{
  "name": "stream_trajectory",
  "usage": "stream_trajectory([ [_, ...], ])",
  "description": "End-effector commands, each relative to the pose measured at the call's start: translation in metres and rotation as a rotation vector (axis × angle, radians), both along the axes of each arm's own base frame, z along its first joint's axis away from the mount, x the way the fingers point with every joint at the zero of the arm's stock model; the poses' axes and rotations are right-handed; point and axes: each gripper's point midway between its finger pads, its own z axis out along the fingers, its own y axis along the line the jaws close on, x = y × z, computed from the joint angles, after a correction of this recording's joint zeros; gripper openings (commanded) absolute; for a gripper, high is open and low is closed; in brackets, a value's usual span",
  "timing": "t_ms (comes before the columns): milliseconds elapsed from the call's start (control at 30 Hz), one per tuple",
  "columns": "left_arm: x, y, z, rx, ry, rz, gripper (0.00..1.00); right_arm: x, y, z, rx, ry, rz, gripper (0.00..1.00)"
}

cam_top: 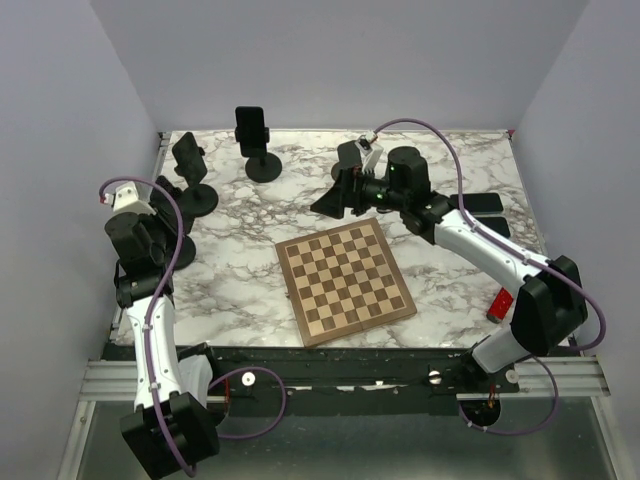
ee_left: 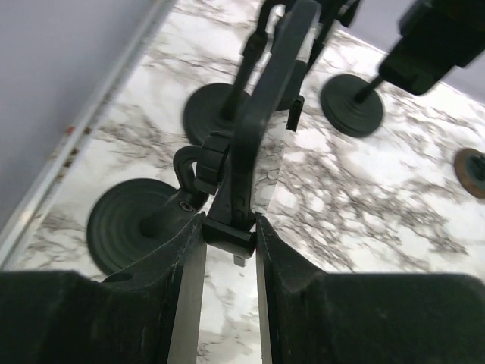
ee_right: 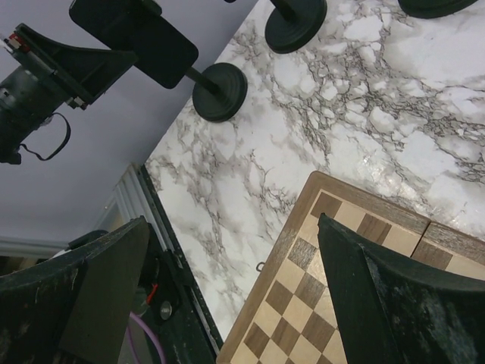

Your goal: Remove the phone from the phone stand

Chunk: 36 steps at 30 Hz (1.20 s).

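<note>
High over the counter, the bent left arm's pincer clenches the phone on its stand; the right pincer hovers, released.

No text, numbers or brand marks can be read in any view. The chessboard border shows no legible coordinates. The red item at the table's right edge is too small to read. The phone face is dark, with nothing legible on it.
</note>
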Motion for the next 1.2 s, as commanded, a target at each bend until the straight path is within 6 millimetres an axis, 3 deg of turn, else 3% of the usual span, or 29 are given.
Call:
stream_trajectory([
  [0,-0.002,-0.052,0.006,-0.143,-0.023,-0.250,0.00,-0.001,0.011,0.003,0.004,0.001,0.046,1.00],
  [200,-0.015,-0.084,0.015,-0.233,-0.052,-0.375,0.00,-0.005,0.033,-0.007,-0.046,0.004,0.081,1.00],
  [533,-0.032,-0.131,-0.008,-0.335,-0.030,-0.586,0.00,-0.026,0.091,-0.019,-0.217,-0.114,0.116,1.00],
  [667,-0.038,-0.143,0.001,-0.322,-0.051,-0.663,0.00,-0.032,0.107,-0.019,-0.239,-0.149,0.100,1.00],
  [833,-0.037,-0.148,-0.004,-0.345,-0.017,-0.677,0.01,-0.032,0.119,-0.016,-0.226,-0.147,0.097,1.00],
  [1067,-0.038,-0.148,-0.004,-0.379,-0.016,-0.665,0.65,-0.030,0.125,-0.012,-0.226,-0.140,0.105,1.00],
  [1167,-0.040,-0.145,0.001,-0.364,-0.049,-0.626,0.72,-0.031,0.126,-0.009,-0.222,-0.141,0.109,1.00],
])
